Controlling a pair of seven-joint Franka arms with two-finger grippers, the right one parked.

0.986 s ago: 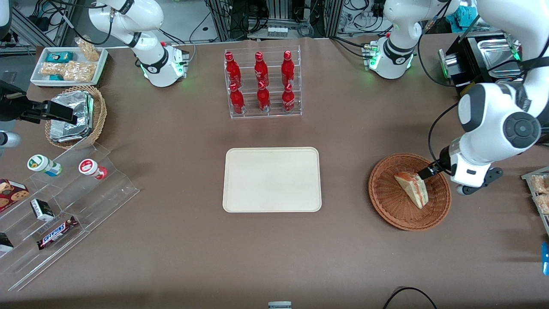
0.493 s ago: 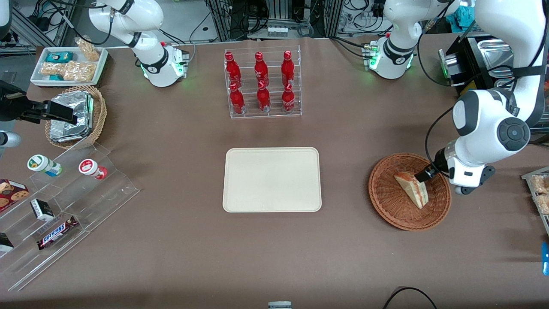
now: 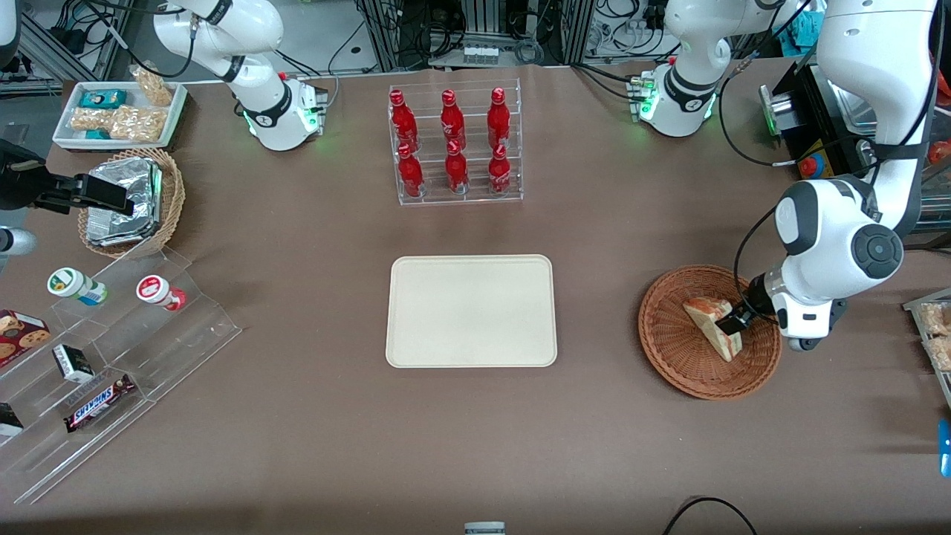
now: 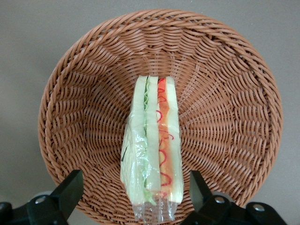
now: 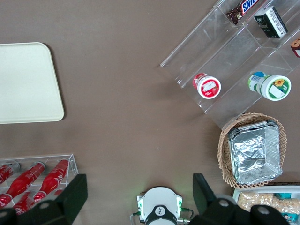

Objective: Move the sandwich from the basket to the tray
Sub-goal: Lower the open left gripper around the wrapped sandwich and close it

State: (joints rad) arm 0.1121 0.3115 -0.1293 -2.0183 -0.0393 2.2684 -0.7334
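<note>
The sandwich (image 3: pixel 712 326) (image 4: pixel 152 150) is a triangular wedge of white bread in clear wrap, with green and pink-red filling showing along its cut edge. It lies in the basket (image 3: pixel 672 349) (image 4: pixel 84 93), a wide, shallow, round one of reddish-brown wicker that stands on the brown table toward the working arm's end. The gripper (image 3: pixel 732 319) (image 4: pixel 133 187) is above the basket with its fingers spread, one on each side of the sandwich and clear of the bread. The tray (image 3: pixel 471 310) (image 5: pixel 26 84) is flat, cream-coloured and rectangular with rounded corners and a low rim; it lies at the middle of the table, well apart from the basket, with nothing on it.
</note>
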